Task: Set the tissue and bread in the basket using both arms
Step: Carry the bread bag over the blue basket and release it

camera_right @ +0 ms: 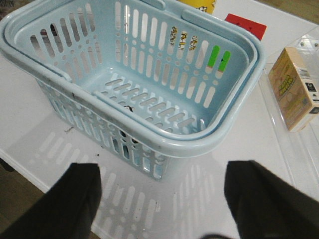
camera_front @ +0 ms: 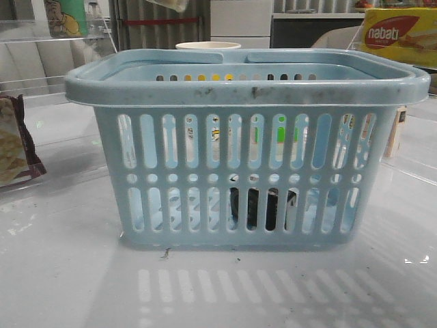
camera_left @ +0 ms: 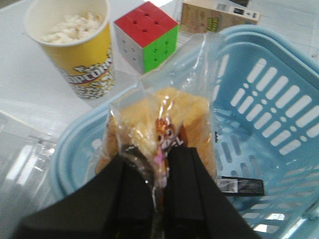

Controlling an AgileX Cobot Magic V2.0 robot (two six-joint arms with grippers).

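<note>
The light-blue basket (camera_front: 246,89) stands in the middle of the table. The black tissue pack (camera_front: 263,208) lies on its floor, seen through the slots; it also shows in the left wrist view (camera_left: 239,185). My left gripper (camera_left: 159,152) is shut on the clear wrap of the golden-brown bread (camera_left: 149,114) and holds it above the basket's rim (camera_left: 65,159). My right gripper (camera_right: 162,172) is open and empty above the table, just outside a corner of the basket (camera_right: 189,142). Neither gripper shows in the front view.
A yellow popcorn cup (camera_left: 79,45), a colour cube (camera_left: 147,35) and a tan carton (camera_left: 214,15) stand beyond the basket. A cracker bag (camera_front: 13,140) lies at the left. A yellow Nabati box (camera_front: 399,34) is at the back right.
</note>
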